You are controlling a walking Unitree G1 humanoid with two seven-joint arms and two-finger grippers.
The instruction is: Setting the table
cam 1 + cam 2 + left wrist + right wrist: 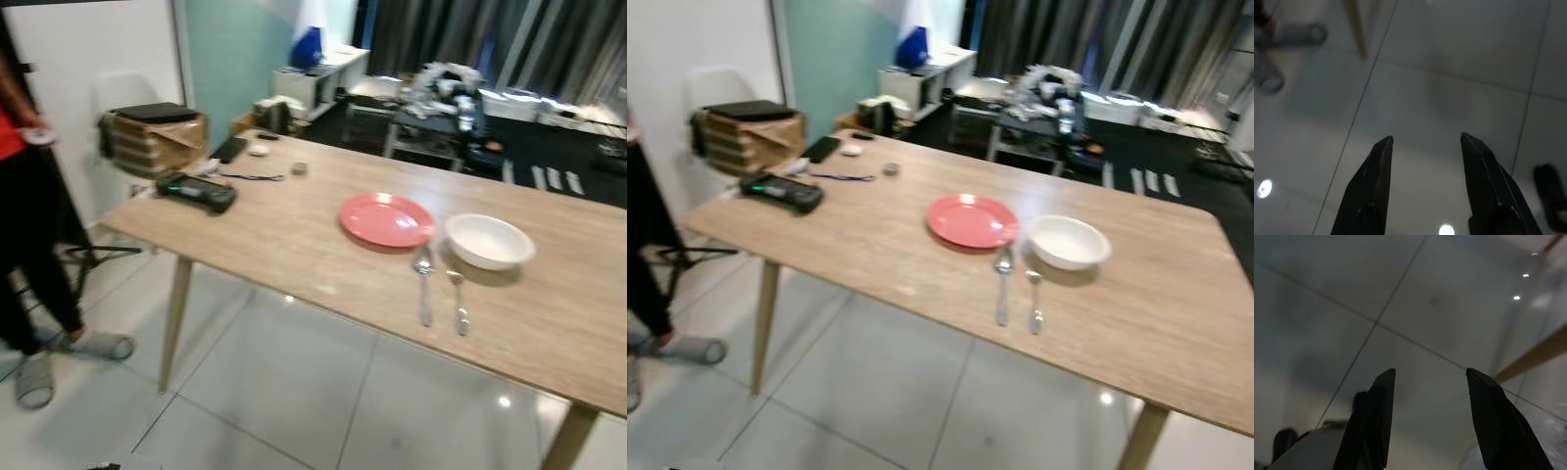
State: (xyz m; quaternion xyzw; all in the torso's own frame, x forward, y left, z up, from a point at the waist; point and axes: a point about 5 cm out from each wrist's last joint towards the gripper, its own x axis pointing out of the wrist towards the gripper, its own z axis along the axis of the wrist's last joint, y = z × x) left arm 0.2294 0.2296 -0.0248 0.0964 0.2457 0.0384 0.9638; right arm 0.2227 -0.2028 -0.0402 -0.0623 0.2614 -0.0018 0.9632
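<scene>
Table: a long, light wood-grain table [294, 245] on slanted wooden legs ran across the head views, standing on glossy pale floor tiles [294, 392]; ceiling lights were mirrored in the tiles.
Place setting: a pink plate [386, 219] lay toward the table's right part; a white bowl [490, 241] sat just beside it on the right, the two apart or barely touching, which could not be told through the blur.
Cutlery: a spoon [424, 284] and a fork [458, 302] lay side by side on the wood in front of the gap between plate and bowl, handles toward the near edge.
Far-left end: a black handheld device [197, 190] with a small green light lay near the corner; behind it were a dark phone-like slab [230, 149], a cord [253, 177] and a few small objects too blurred to name.
Beside the table: a white chair [132, 98] held a stack of brown cartons [157, 140] with a black flat item on top.
Room: a pale teal wall [230, 59], a low white shelf unit [318, 78], dark curtains [470, 34] and a cluttered dark stand [441, 108] filled the background.
Person: a figure [29, 196] in dark trousers and grey slippers stood at the left edge.
Left gripper [1425, 142]: hung over the floor tiles near a table leg; fingers spread wide; nothing between them.
Right gripper [1430, 377]: hung over the tiles likewise; fingers parted wide; empty.
</scene>
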